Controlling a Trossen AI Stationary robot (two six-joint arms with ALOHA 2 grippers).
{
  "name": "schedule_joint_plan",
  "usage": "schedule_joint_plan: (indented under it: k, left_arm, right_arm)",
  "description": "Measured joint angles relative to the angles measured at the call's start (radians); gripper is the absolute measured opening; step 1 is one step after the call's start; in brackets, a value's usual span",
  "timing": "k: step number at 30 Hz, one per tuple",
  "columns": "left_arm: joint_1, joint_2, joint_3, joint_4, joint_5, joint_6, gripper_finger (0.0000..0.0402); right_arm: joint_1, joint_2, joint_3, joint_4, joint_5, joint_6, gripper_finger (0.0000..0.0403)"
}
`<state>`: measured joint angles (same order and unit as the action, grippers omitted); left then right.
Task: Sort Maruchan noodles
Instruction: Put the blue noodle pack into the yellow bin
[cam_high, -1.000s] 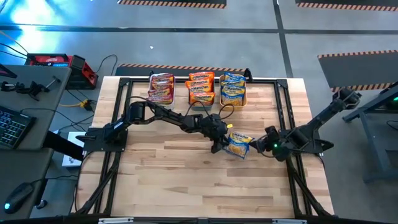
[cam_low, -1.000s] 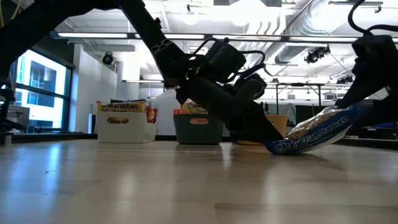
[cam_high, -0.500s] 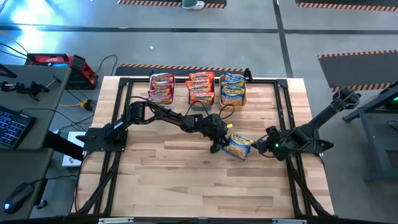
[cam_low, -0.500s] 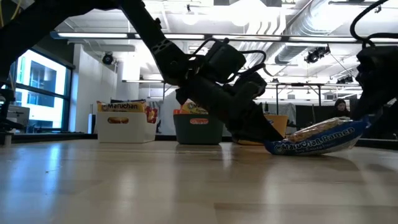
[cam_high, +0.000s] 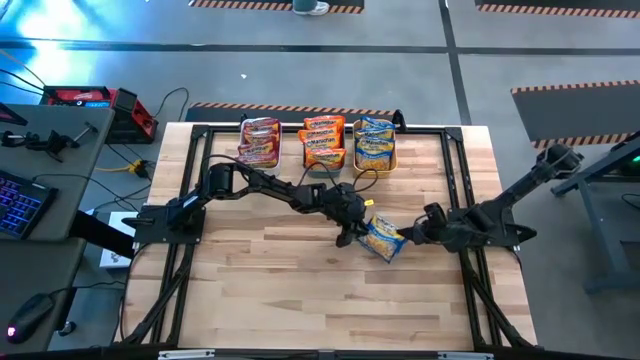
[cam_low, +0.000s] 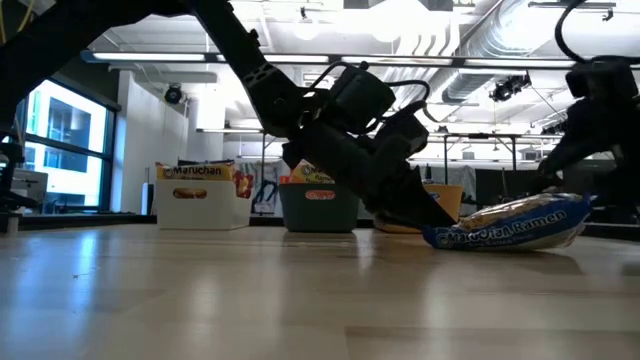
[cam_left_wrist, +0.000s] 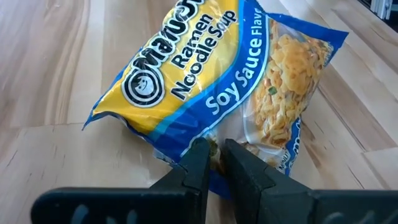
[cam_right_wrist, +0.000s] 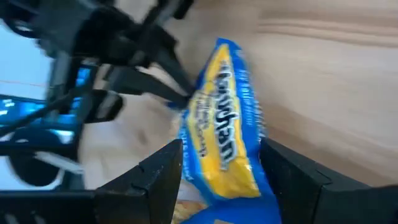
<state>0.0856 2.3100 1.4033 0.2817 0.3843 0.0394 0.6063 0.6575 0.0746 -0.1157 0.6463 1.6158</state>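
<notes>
The pale wooden plank tabletop carries a black metal frame along its edges and both dark arms. At its far edge three plastic bins stand in a row: a white bin stacked with pink-red crinkly ramen packets, a teal bin stacked with orange packets, and an orange bin stacked with blue-and-yellow packets.

Near the middle of the tabletop, a little toward the right, a loose blue-and-yellow crinkly plastic Maruchan ramen packet lies flat on the wood; the low view shows it resting on the surface, and the left wrist view reads "Soy Sauce Flavor" on its front.

The left arm reaches across from the left side, and the left tool is pressed together on the near edge of that packet, pinching the wrapper between its two dark fingers. The right arm reaches in from the right side, and the right tool sits at the packet's opposite end with its fingers spread wide to either side of the packet, not closed on it.
</notes>
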Motion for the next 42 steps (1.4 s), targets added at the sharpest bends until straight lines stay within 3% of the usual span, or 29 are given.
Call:
schedule_joint_plan:
  k: [14,36,42]
  left_arm:
    - [0.003,0.001,-0.001,0.003,0.052,0.053,0.0039]
    - [0.033,0.002,-0.001,0.030,0.048,0.070,0.0039]
    - [0.033,0.002,-0.001,0.032,0.048,0.066,0.0039]
  right_arm:
    - [-0.169,0.067,-0.021,0.050,-0.287,0.088,0.0204]
    - [-0.286,0.232,-0.021,0.287,-0.365,0.009,0.0204]
    - [-0.301,0.297,-0.021,0.355,-0.363,-0.034,0.0164]
